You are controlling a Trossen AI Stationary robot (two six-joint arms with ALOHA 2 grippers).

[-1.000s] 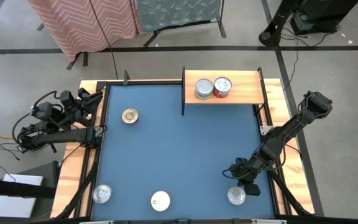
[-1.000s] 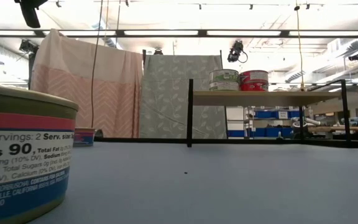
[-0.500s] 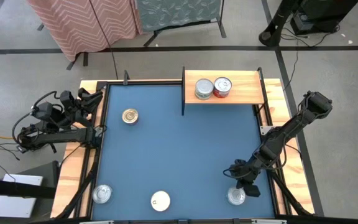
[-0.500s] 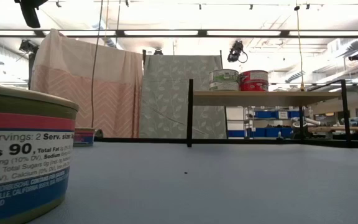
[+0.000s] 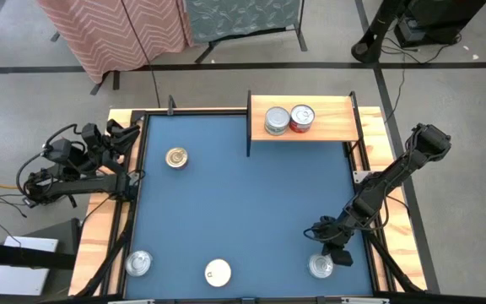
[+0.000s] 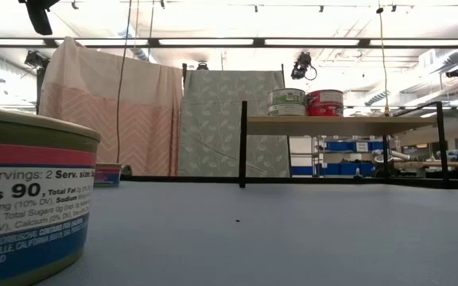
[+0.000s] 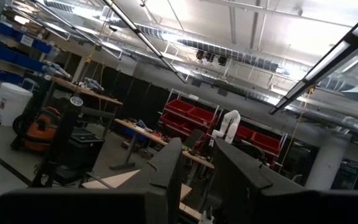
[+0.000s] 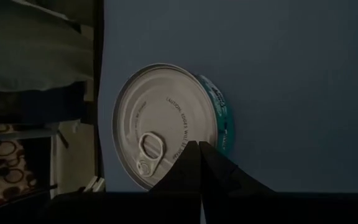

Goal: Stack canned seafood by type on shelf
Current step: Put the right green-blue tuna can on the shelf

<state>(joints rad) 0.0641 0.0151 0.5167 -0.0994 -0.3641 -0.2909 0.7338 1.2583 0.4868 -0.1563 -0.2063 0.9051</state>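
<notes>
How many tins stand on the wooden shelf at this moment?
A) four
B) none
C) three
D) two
A: the low view shows two stacks of two tins side by side on the shelf, a green-labelled stack and a red-sided stack; the other tins lie on the blue table.

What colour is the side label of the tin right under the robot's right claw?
Teal, on the tin with the silver pull-tab lid; the right wrist view shows it best.
</notes>
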